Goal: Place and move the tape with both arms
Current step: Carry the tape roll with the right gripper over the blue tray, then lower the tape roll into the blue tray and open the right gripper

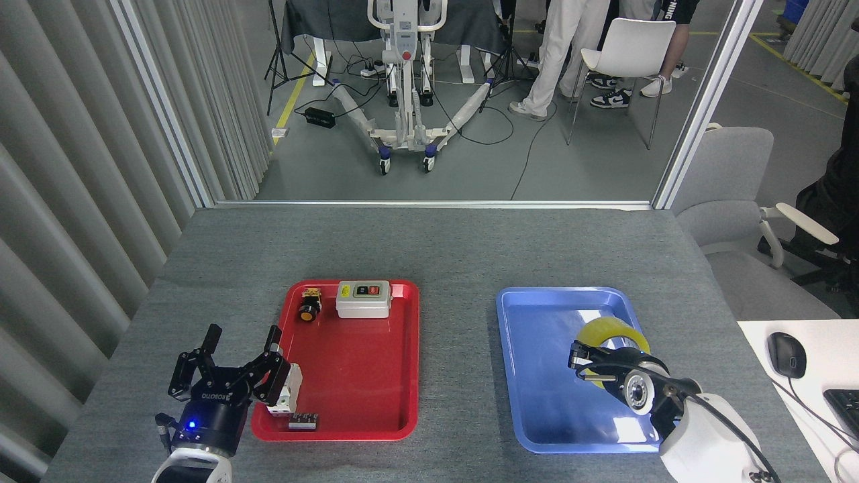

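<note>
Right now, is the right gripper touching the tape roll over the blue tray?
Touching. The head view shows the right gripper with its black fingers wrapped against the yellow tape, gripping the roll over the blue tray.

Tape [614, 331]: wide roll of glossy translucent yellow packing tape, only its upper arc visible, rest hidden behind right gripper [590, 362]. Sits over the blue tray [537, 376], right half, near the right rim, about midway front to back. Roll appears tilted on edge; can't tell if it touches the tray floor. Core partly visible.
</note>
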